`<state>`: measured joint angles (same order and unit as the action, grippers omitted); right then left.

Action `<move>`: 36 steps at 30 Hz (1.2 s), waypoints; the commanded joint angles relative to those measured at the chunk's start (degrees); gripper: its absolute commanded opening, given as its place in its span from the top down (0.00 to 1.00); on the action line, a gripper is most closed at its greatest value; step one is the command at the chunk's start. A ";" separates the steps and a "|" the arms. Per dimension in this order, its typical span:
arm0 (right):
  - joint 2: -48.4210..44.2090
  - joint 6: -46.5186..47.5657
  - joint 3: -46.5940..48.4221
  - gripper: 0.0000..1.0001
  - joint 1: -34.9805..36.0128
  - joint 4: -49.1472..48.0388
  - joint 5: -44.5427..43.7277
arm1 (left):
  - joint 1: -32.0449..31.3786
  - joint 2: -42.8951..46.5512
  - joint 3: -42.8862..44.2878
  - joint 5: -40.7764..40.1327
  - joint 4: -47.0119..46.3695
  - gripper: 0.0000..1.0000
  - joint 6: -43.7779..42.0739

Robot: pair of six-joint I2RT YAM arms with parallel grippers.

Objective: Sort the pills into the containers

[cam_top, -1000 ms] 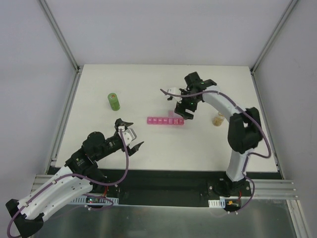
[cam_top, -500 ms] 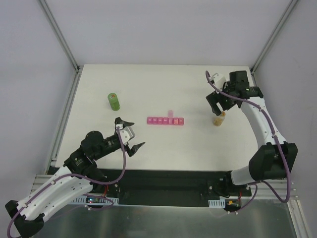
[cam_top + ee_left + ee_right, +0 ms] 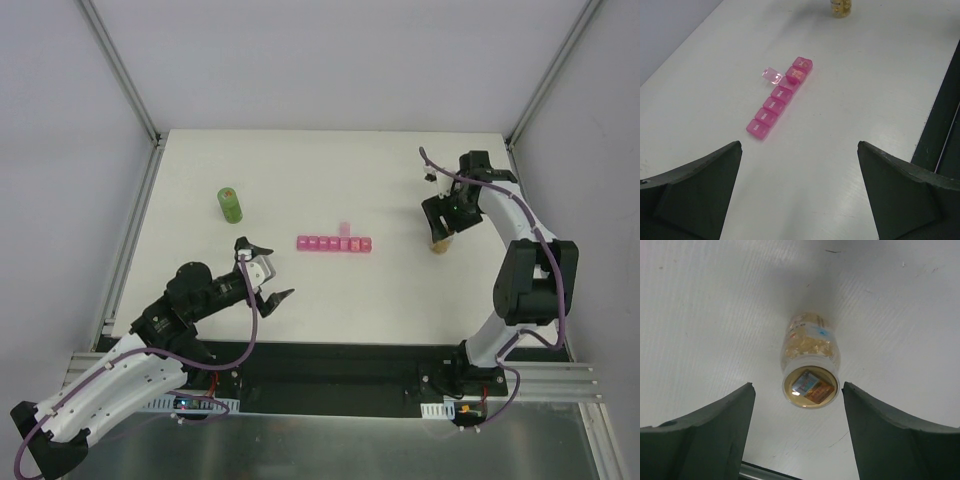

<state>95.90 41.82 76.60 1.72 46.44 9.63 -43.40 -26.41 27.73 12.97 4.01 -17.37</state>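
The right gripper (image 3: 796, 386) hangs above the small clear plastic bottle (image 3: 810, 382) of tan pills (image 3: 809, 344), jaws spread wide to either side. It should descend centred and close below the rim. The bright pink plastic strip of square compartments (image 3: 334, 243) lies well apart on the white worktop (image 3: 300, 170). The left gripper (image 3: 799, 146) waits, jaws parted.

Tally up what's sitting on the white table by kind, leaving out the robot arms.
Bottles: 2, a green cylindrical plastic bottle and a small clear bottle with tan contents
Compartment strips: 1, a pink plastic strip of square compartments
Total: 3
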 commanded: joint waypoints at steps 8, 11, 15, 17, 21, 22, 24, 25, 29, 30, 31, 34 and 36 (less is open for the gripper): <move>2.54 -2.45 3.21 0.37 -0.49 -0.82 -2.07 | 0.68 -0.83 2.25 2.32 0.21 0.01 0.05; 2.54 -2.45 3.47 0.39 -0.40 -0.73 -1.89 | 0.77 -0.92 2.25 2.93 0.21 0.01 0.14; 2.80 -2.62 3.91 0.45 -0.40 -0.64 -1.54 | 0.77 -0.92 2.25 3.46 0.21 0.01 0.23; 2.72 -2.45 4.00 0.54 -0.40 -0.47 -1.19 | 0.77 -0.83 2.25 3.81 0.30 0.01 1.01; 1.75 -0.35 4.61 0.79 0.13 0.84 0.74 | 0.77 -1.18 1.98 6.27 -0.05 0.01 2.60; 0.88 0.36 4.53 0.83 0.39 1.63 0.83 | 0.77 -1.88 1.81 8.19 -0.32 0.01 2.60; -0.35 2.47 4.26 0.86 1.53 2.34 2.32 | 0.77 -2.94 1.63 10.04 -0.76 0.01 2.08; -1.84 2.91 3.91 0.87 2.15 3.13 2.76 | 0.77 -4.16 1.46 11.88 -1.02 0.01 1.55; -6.24 5.81 3.73 0.89 5.66 6.90 9.07 | 0.68 -8.21 0.05 16.45 -8.03 0.01 1.89; -7.21 6.86 3.82 0.89 7.84 7.78 9.88 | 0.51 -9.26 -0.04 17.34 -9.71 0.01 2.42; -8.96 7.56 3.91 0.90 9.08 9.53 10.67 | 0.16 -11.97 0.74 18.13 -11.12 0.02 2.77; -12.12 8.88 4.70 0.90 14.35 13.31 14.44 | -4.30 -16.89 3.29 17.10 -13.32 0.01 -2.11; -13.88 8.72 5.49 0.90 18.21 14.82 17.70 | -7.39 -19.10 3.74 14.12 -17.35 0.01 -6.61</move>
<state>87.31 48.14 78.91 14.37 54.33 19.14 -45.93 -42.09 28.58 26.79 -3.97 -17.08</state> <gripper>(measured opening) 0.428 0.990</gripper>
